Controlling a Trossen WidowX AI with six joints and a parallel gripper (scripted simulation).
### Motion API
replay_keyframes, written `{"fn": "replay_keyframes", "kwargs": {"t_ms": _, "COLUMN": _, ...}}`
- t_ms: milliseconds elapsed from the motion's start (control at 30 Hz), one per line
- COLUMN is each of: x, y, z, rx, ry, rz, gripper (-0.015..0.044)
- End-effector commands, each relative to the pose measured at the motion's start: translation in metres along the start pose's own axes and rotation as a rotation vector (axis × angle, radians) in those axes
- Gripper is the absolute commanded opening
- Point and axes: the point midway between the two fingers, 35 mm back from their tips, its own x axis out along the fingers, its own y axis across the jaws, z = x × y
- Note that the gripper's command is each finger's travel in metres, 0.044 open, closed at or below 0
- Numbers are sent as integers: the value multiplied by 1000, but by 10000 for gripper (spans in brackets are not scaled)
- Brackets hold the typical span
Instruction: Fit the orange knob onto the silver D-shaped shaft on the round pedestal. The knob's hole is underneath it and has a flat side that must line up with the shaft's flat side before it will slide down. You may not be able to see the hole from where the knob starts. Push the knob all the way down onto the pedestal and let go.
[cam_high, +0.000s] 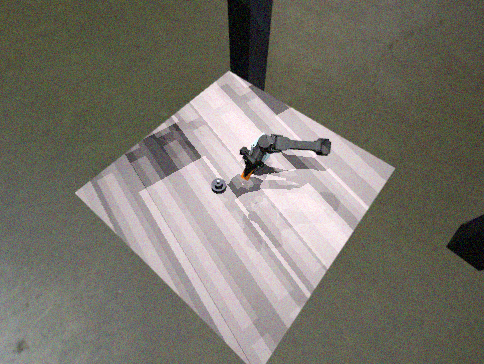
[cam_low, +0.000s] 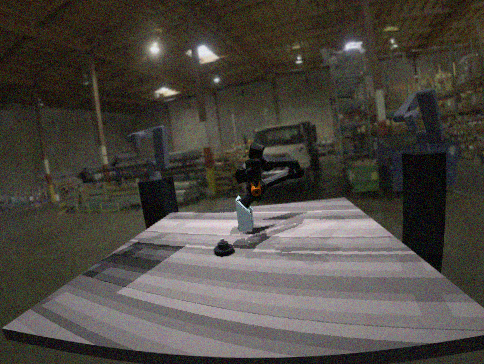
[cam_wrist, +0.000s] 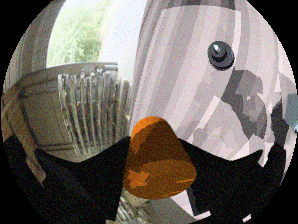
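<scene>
The orange knob (cam_high: 245, 176) (cam_low: 256, 190) (cam_wrist: 159, 175) is clamped between the fingers of my gripper (cam_high: 246, 173) (cam_wrist: 153, 142), which is shut on it. In the wrist view its wide end faces the camera and its narrower end points away. In the exterior view it shows a dark centre, but I cannot make out the flat side of the hole. The round dark pedestal (cam_high: 218, 189) (cam_low: 224, 251) (cam_wrist: 227, 62) stands on the table with its silver shaft (cam_wrist: 217, 49) upright and bare. The knob is held well above the table, to the right of the pedestal in the top and exterior views.
A pale blue upright piece (cam_low: 244, 216) (cam_wrist: 293, 112) stands behind the pedestal in the exterior view, below the arm, and is mostly hidden by the arm in the top view. The striped table (cam_high: 280, 300) (cam_low: 300, 310) carries the arm's shadows beside the pedestal. Dark posts stand beyond the table.
</scene>
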Motion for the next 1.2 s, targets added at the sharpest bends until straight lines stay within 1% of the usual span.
{"fn": "replay_keyframes", "kwargs": {"t_ms": 0, "x": 2, "y": -1, "z": 0, "rx": -6, "ry": -7, "rz": -8, "gripper": 0}}
{"fn": "replay_keyframes", "kwargs": {"t_ms": 433, "x": 17, "y": -13, "z": 1, "rx": -7, "ry": -16, "rz": -227, "gripper": 0}}
{"fn": "replay_keyframes", "kwargs": {"t_ms": 1167, "x": 47, "y": -35, "z": 1, "rx": -4, "ry": -24, "rz": -662, "gripper": 0}}
